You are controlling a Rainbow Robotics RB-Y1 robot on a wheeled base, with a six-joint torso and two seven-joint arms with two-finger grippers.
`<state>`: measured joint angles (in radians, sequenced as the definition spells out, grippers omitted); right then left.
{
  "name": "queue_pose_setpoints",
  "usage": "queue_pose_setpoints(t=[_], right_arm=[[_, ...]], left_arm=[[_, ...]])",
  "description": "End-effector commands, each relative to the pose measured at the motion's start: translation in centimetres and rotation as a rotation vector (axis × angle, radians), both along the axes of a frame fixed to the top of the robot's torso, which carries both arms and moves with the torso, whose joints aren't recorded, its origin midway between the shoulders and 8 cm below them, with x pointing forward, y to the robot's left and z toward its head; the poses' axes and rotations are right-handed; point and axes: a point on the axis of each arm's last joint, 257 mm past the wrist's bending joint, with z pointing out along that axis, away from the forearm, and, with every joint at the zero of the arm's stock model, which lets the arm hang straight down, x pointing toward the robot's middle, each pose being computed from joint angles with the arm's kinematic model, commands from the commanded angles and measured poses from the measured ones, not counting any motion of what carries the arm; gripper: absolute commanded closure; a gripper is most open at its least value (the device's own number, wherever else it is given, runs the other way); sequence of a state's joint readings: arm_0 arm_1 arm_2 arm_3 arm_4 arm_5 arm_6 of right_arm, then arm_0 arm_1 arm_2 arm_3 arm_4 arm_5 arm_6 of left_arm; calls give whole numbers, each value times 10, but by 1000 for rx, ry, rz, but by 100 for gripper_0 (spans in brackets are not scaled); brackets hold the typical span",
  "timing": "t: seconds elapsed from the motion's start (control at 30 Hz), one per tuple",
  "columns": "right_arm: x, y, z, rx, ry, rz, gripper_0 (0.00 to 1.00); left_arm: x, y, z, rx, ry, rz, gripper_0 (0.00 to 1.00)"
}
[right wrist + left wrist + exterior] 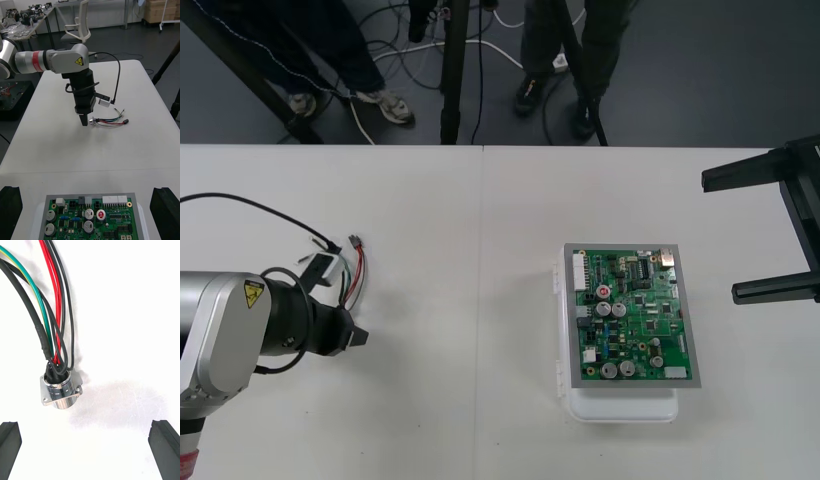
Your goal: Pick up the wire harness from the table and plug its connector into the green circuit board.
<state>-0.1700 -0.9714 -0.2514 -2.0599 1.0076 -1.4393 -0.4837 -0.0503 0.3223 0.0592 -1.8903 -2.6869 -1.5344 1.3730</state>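
**Over the socket end of the wire harness [350, 270], the left gripper [86, 423] is spread and empty**

On the left arm's silver link, a yellow triangular warning label [253, 293] is carried; its symbol is too small to be read. The left gripper is pointed down at the table [430, 420], with its black fingers [9, 446] set wide apart and nothing pinched. Between them, touched by neither, the round metal socket [62, 390] is seen lying with its square flange tilted. Red and black wires [56, 315] are led from it to the small black plug [356, 241], which lies loose on the table. Bare table is left all round the harness.

Well apart, on the right half, the green circuit board [635, 315] is seated on its white base [620, 408]; its printing cannot be read. Beyond its right edge, the right gripper [720, 237] is held with fingers parted and nothing between them.
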Motion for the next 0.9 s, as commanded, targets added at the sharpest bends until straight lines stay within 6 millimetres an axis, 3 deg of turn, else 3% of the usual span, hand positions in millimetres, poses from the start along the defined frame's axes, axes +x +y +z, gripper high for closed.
queue_pose_setpoints(t=[0.03,0.57,0.9], right_arm=[[-1,-7,5,-38,-8,-19,0],[-1,-7,5,-38,-8,-19,0],[-1,-7,5,-38,-8,-19,0]], left_arm=[[10,0,9,-32,12,68,0],[16,3,-3,-32,54,70,0],[28,2,1,-31,23,64,0]])
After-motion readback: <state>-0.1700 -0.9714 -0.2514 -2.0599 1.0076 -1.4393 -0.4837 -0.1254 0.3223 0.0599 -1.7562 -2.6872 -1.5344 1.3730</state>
